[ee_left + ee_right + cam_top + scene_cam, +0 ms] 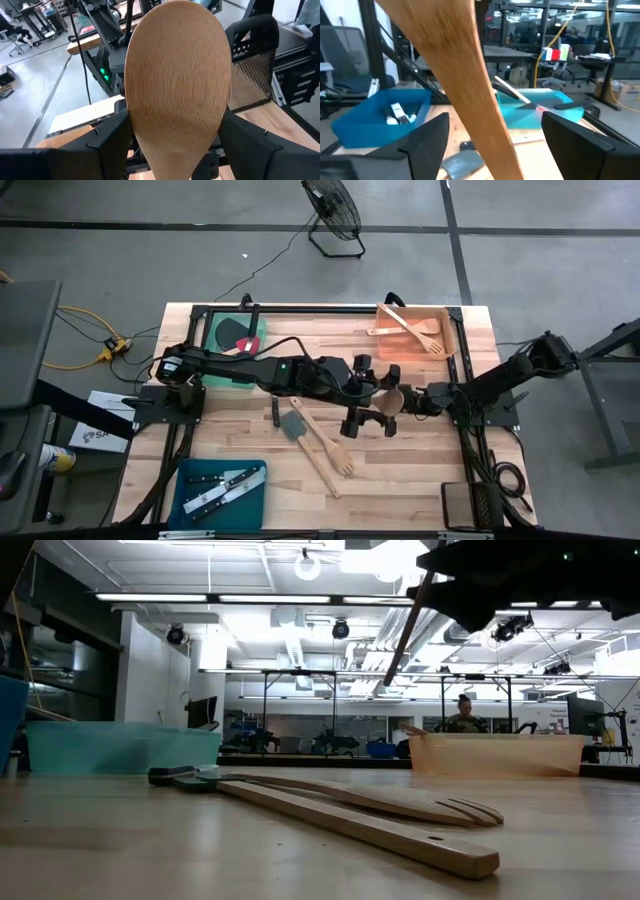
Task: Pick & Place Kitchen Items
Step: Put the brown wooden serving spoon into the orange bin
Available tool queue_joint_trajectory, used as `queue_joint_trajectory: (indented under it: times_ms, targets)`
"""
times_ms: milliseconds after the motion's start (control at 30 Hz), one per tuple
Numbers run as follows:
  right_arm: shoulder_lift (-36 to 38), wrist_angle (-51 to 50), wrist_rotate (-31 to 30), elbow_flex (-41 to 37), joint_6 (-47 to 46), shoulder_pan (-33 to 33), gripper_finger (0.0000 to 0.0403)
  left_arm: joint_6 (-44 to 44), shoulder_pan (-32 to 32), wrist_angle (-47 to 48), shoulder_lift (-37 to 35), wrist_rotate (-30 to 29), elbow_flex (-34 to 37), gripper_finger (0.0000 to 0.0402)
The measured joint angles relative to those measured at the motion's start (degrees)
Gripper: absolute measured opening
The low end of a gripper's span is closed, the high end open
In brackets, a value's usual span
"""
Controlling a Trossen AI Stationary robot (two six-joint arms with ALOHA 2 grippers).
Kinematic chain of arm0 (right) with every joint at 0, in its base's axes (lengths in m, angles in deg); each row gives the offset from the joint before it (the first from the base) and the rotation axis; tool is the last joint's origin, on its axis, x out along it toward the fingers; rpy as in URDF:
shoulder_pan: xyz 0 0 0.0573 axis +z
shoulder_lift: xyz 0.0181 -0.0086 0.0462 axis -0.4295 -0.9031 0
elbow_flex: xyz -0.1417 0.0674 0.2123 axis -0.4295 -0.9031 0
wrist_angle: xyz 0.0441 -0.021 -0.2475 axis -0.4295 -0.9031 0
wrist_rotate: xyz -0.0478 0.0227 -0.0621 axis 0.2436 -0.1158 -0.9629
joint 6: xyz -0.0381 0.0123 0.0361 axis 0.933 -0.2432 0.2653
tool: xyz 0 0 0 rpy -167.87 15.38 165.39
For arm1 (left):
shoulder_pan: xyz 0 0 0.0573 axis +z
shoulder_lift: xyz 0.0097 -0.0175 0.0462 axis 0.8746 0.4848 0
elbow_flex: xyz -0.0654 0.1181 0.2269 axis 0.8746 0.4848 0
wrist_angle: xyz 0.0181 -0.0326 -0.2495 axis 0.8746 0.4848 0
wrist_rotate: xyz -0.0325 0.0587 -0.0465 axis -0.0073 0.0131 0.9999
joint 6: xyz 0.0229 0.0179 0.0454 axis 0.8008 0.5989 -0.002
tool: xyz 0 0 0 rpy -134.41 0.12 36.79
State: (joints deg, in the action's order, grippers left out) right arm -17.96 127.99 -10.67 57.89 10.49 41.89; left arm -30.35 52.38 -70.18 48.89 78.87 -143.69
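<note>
A pale wooden spoon (392, 400) is up in the air over the table's middle right, between my two grippers. Its bowl (177, 75) fills the left wrist view. Its handle (410, 625) slants down toward the table's left in the low view. My left gripper (372, 402) reaches in from the left and is shut on the spoon. My right gripper (410, 398) faces it from the right and is open. Its fingers (427, 145) stand on either side of the spoon's neck (480, 120), apart from it. My left gripper pinches the spoon's bowl by its two side edges (131, 122), just below its widest part. The fingers come level from the table's left. The bowl hides the pads. The spoon is lifted clear, bowl up, handle slanting down.
A grey-headed spatula (292, 425) and a wooden utensil (325, 448) lie on the table in front of the arms. A teal tray with knives (220, 488) is near left, a green tray (238, 335) far left, and an orange tray with wooden utensils (413, 332) far right.
</note>
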Motion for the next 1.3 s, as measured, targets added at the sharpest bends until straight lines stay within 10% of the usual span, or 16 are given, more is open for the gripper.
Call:
queue_joint_trajectory:
  times_ms: [600, 1300]
  targets:
    - [0.0, -3.4, 0.2, 0.6, -1.3, 0.1, 0.0102, -1.4, 0.0, -0.6, 0.0, -0.4, 0.0, 0.0259]
    - [0.0, -5.5, -0.9, 0.6, -2.9, 0.1, 0.0086, -2.7, 0.0, 0.6, 0.0, -5.9, 0.0, 0.0299]
